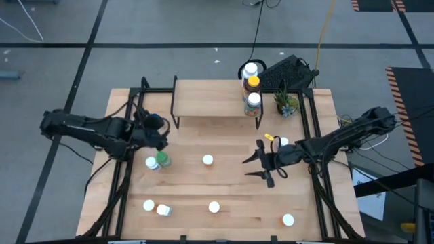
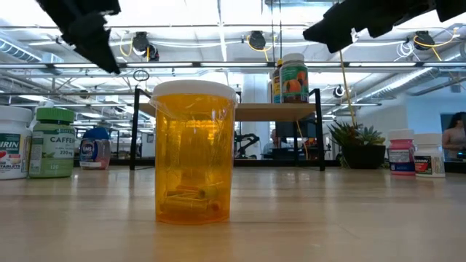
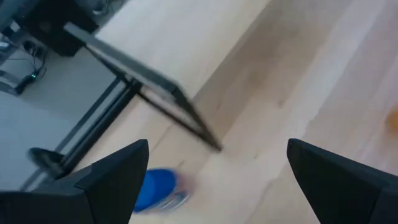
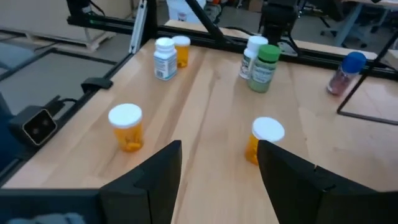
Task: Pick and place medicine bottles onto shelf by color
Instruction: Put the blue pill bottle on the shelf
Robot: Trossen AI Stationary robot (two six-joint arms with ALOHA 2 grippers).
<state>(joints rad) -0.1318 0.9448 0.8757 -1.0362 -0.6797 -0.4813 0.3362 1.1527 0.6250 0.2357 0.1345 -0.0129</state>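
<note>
Spanning a grey-floored lab, wooden table [image 1: 230, 196], scattered bottles [image 1: 207, 160], shelf [image 1: 210, 98], both tools open, empty.

Light-wood worktop [image 1: 224, 196] stood on grey floor [image 1: 169, 27] crossed by dark lines. Yellow cable [image 1: 325, 30] and black cable [image 1: 258, 30] trailed across far floor. Hazard-striped edge [image 1: 401, 115] lay right. Beyond worktop: open room, ceiling light strips [image 2: 218, 11], person [image 2: 457, 138] at far right.
</note>
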